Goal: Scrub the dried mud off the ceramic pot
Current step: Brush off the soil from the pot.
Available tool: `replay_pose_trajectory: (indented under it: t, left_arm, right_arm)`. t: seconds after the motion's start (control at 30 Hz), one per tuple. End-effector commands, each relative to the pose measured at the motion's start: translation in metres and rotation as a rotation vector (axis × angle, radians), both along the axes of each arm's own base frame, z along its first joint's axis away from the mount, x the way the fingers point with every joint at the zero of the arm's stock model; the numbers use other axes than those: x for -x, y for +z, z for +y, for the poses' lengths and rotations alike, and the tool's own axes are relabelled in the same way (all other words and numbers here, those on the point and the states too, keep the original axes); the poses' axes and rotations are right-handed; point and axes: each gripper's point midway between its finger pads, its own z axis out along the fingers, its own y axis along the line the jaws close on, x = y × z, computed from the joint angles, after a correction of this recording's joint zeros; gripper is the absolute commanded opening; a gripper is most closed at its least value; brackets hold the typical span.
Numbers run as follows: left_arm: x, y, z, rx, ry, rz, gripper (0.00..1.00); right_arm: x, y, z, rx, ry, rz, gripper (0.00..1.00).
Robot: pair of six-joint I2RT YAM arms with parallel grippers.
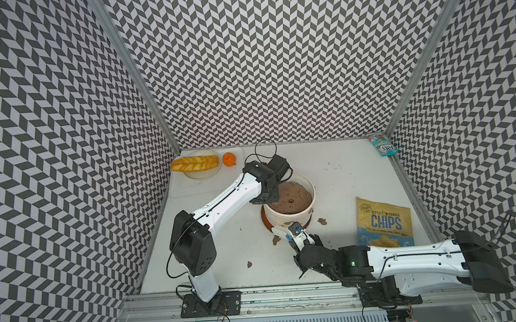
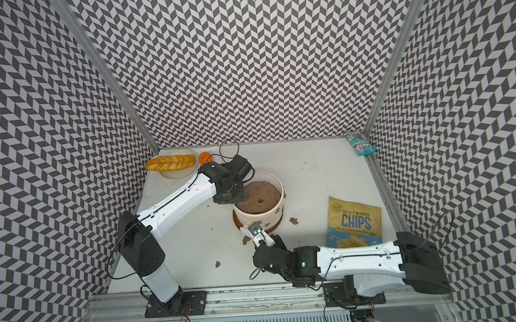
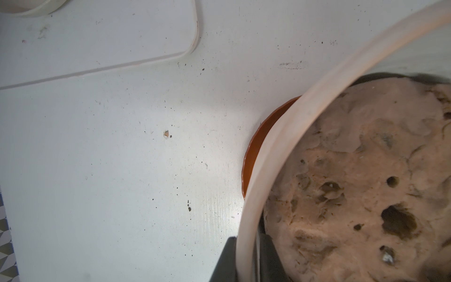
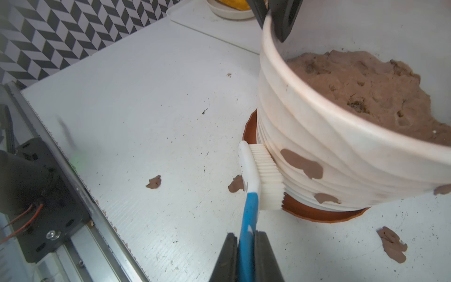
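In both top views the fingertips of the left gripper (image 1: 268,196) are hidden under its own wrist, at the left rim of the ceramic pot (image 1: 309,195). From the left wrist camera you get only an arc of that rim. The rest runs off the frame, as do the two fingers (image 3: 223,263) straddling it.

In the right wrist view the pot's far side is cut off. The brush (image 4: 251,175) handle vanishes between the jaws of the right gripper (image 4: 246,258), and its head covers part of one flake of the dried mud (image 4: 235,184).

At lower right in both top views, the right arm hides the lower edge of the chips bag (image 1: 383,218). At upper left in a top view, the orange (image 2: 205,156) sits clear of the left arm.
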Motion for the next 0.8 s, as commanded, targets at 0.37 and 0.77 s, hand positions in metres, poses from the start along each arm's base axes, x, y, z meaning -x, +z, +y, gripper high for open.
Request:
replay_pose_trajectory:
  t: [0.37,0.77]
  left_arm:
    - [-0.002,-0.003,0.0,-0.002,-0.064,-0.013,0.16]
    - [-0.003,-0.003,0.001,-0.004,-0.087,-0.016,0.15]
  right_arm:
    - [0.031,0.08,-0.005,-0.184,0.263,-0.055,0.0]
    - [-0.022,0.085,-0.024,-0.093,0.283,-0.036,0.0]
